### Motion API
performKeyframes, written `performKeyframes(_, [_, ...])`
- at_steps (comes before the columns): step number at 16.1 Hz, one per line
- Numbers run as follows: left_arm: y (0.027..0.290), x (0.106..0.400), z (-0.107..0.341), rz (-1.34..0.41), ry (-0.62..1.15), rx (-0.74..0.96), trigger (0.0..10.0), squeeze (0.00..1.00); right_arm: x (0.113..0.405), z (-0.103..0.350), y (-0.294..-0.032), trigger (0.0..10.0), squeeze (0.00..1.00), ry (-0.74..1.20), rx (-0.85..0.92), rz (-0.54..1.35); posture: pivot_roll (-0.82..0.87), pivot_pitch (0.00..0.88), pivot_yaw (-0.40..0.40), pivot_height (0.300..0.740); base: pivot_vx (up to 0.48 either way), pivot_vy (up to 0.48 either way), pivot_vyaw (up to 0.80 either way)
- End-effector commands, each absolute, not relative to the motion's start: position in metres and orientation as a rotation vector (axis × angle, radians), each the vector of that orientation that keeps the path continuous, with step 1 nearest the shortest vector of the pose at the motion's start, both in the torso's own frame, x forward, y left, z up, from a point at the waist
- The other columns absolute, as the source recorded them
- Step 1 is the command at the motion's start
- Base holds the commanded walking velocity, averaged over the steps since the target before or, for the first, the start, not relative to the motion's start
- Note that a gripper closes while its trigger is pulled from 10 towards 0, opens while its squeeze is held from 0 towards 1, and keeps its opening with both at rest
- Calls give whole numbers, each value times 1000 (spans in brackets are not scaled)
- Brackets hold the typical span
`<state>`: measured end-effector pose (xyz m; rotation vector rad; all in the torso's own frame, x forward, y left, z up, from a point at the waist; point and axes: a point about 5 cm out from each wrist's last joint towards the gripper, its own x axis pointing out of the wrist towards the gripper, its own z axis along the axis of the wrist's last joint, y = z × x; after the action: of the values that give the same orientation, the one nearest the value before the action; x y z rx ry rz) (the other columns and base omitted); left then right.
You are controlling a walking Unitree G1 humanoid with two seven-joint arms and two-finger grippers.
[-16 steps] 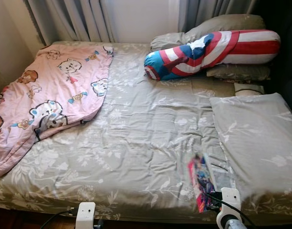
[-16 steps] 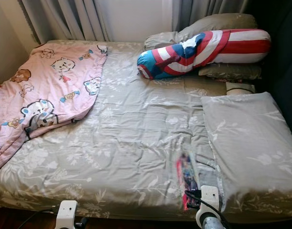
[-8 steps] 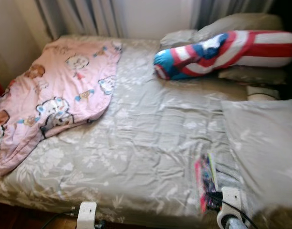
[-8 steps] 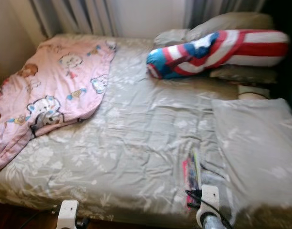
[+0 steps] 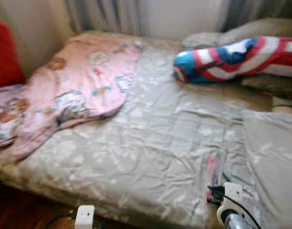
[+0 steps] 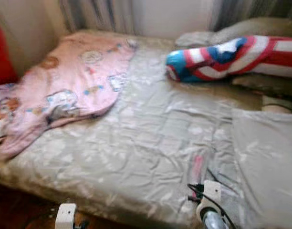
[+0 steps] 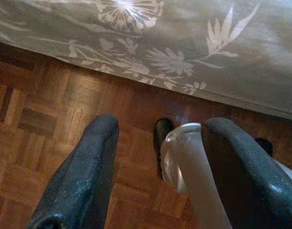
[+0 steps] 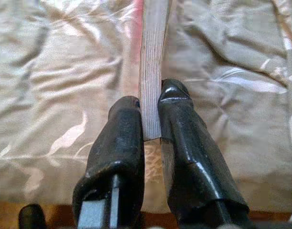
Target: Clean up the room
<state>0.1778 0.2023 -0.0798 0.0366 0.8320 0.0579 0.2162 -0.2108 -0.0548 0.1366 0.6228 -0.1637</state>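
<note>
While the head views are blurred, the bed still reads plainly.
Red cushion [image 5: 5,52]: against the wall past the bed's far left corner.
Pink blanket [image 5: 72,90]: cartoon-printed, spread over the bed's left half from the far edge toward the near left corner, where it spills over the left edge.
Left gripper [image 7: 160,167]: low beside the bed's near edge, over the parquet floor [image 7: 36,129]; its two black fingers stand wide apart with nothing between them, and a silver rounded part with a dark shape behind it shows in the gap.
Bed [image 5: 151,143]: covered with a grey-green floral sheet, creased through the middle.
Striped bolster [image 5: 232,57]: red, white and blue, lying along the far right of the bed, against grey pillows [image 5: 260,33] at the far edge.
Book [image 8: 153,62]: a thin book with a pink cover, held edge-on above the sheet near the bed's near right edge, just left of the large pillow.
Right gripper [image 8: 151,119]: closed on the book; its page edge runs up between the two black fingers, each pressed against one cover.
Large pillow [image 5: 275,157]: flat in the bed's near right corner, same floral fabric.
</note>
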Motion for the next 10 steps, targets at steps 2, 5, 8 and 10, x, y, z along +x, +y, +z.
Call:
performKeyframes(2, [200, 176, -81, 48, 836, 38, 10000, 0, 209, -58, -212, 10000, 0, 619, 180, -191, 16, 127, -14, 740, 0, 0, 0])
performKeyframes(5, [200, 175, -80, 34, 823, 34, 10000, 0, 206, -60, -211, 10000, 0, 607, 240, -224, 37, 140, -5, 740, 0, 0, 0])
performKeyframes(8, [203, 180, -77, 22, 793, 35, 10000, 0, 202, -61, -208, 10000, 0, 592, 262, -233, 50, 153, 13, 740, 0, 0, 0])
performKeyframes(10, [207, 188, -70, 10, 736, 46, 10000, 0, 273, -13, -209, 10000, 0, 428, 265, -231, 61, 169, 34, 740, 0, 0, 0])
